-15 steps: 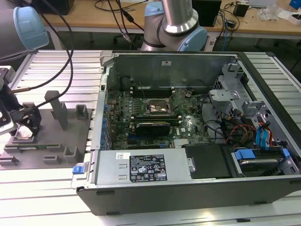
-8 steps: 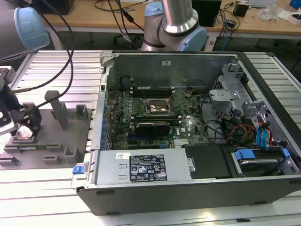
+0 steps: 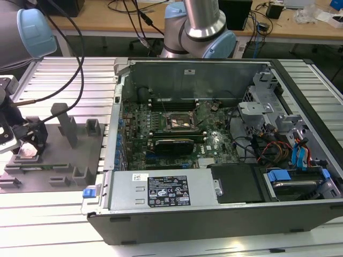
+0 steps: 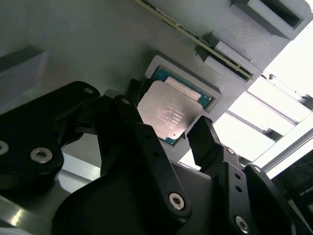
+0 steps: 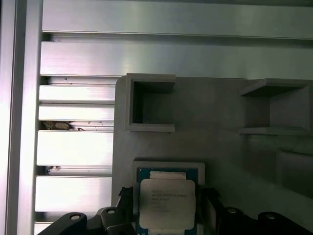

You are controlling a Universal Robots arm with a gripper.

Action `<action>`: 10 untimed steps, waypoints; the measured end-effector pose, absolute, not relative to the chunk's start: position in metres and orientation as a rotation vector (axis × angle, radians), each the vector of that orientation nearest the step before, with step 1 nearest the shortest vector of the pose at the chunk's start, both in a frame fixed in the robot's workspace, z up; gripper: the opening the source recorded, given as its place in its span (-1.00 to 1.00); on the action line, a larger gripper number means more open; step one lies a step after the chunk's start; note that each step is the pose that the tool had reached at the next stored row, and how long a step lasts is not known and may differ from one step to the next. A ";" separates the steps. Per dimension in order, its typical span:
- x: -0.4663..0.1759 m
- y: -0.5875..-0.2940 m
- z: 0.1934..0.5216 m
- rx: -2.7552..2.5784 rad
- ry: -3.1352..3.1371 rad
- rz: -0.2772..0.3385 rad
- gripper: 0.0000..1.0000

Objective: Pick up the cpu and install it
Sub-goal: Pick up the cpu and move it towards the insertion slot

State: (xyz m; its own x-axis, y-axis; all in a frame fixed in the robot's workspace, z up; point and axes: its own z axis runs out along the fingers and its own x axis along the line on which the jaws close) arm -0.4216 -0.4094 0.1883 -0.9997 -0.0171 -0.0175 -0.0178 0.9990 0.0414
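Gripper [image 4: 167, 110] hovering over the cpu [image 4: 171, 116] – fingers [image 4: 203, 134] standing apart, flanking it – cpu lying flat in its recess, near the grey fixture plate's [image 5: 220, 112] edge

Arm [image 3: 202, 19], upper centre of the exterior view: silver tube link, pale blue joint caps. Another blue cap [image 3: 36, 31] at upper left. Black cables [image 3: 82, 53] trail below it. Gripper [image 4: 168, 115] in the second wrist view: matte black plates, angular fingers [image 4: 205, 142], silver screws [image 4: 177, 199].
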 end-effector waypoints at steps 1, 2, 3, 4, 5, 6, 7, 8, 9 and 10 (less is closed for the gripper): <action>-0.422 -0.409 0.188 -0.027 3.124 0.065 0.33; -0.422 -0.409 0.188 -0.027 3.124 0.065 0.33; -0.422 -0.409 0.188 -0.027 3.124 0.065 0.33; -0.422 -0.409 0.188 -0.027 3.124 0.065 0.33; -0.422 -0.409 0.188 -0.027 3.124 0.065 0.33; -0.422 -0.409 0.188 -0.027 3.124 0.065 0.33; -0.422 -0.409 0.188 -0.027 3.124 0.065 0.33; -0.422 -0.409 0.188 -0.027 3.124 0.065 0.33; -0.422 -0.409 0.188 -0.027 3.124 0.065 0.33; -0.422 -0.409 0.188 -0.027 3.124 0.065 0.33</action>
State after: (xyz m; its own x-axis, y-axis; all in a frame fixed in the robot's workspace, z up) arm -0.4216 -0.4094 0.1881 -0.9997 -0.0171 -0.0175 -0.0178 0.9990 0.0415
